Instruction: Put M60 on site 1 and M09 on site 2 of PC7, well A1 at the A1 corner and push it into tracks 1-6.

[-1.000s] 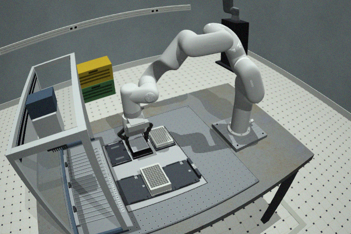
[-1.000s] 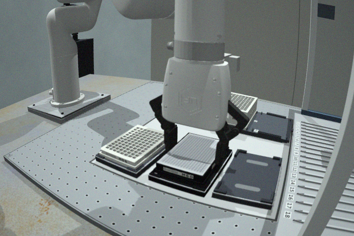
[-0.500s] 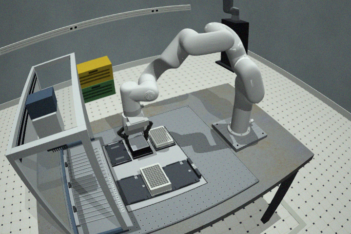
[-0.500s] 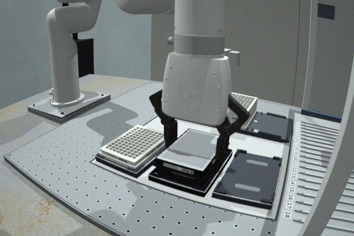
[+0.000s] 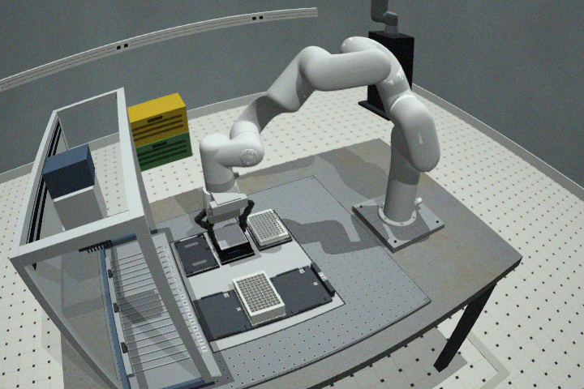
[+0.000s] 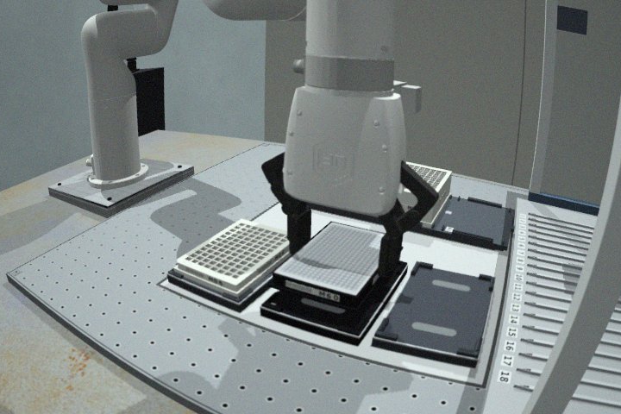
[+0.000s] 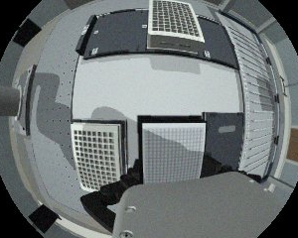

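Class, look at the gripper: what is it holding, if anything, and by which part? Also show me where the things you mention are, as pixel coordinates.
The gripper (image 6: 345, 246) holds the M60 plate (image 6: 333, 259) (image 7: 174, 151) (image 5: 231, 235) by its two long sides, one finger on each.

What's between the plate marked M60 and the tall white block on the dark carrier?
Between M60 and the block, the wrist view shows a bare pale stretch of apron, partly shadowed.

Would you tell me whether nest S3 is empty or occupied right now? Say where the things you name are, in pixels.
Empty: S3 (image 5: 195, 256) (image 6: 435, 307) (image 7: 223, 141) shows its bare dark floor and two pale slots.
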Tool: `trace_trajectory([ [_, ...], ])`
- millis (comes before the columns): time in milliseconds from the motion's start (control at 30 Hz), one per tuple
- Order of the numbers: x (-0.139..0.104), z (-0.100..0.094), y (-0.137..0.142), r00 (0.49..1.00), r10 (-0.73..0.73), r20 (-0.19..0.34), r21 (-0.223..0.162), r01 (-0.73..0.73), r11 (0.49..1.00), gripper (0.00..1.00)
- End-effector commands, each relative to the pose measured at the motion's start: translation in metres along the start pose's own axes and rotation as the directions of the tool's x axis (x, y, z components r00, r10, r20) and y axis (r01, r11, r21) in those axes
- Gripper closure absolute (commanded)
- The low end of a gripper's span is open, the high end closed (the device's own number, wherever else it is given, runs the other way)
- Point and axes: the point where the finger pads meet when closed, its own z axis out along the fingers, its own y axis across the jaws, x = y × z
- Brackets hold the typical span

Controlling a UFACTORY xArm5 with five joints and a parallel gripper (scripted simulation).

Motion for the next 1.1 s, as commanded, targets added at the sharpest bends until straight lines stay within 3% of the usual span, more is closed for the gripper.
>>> trace_trajectory([
  [0, 0.000, -0.008, 0.002, 1.000, 0.000, -0.002, -0.006, 0.000, 1.000, 1.00],
  [1067, -0.001, -0.055, 0.002, 1.000, 0.000, -0.002, -0.006, 0.000, 1.000, 1.00],
])
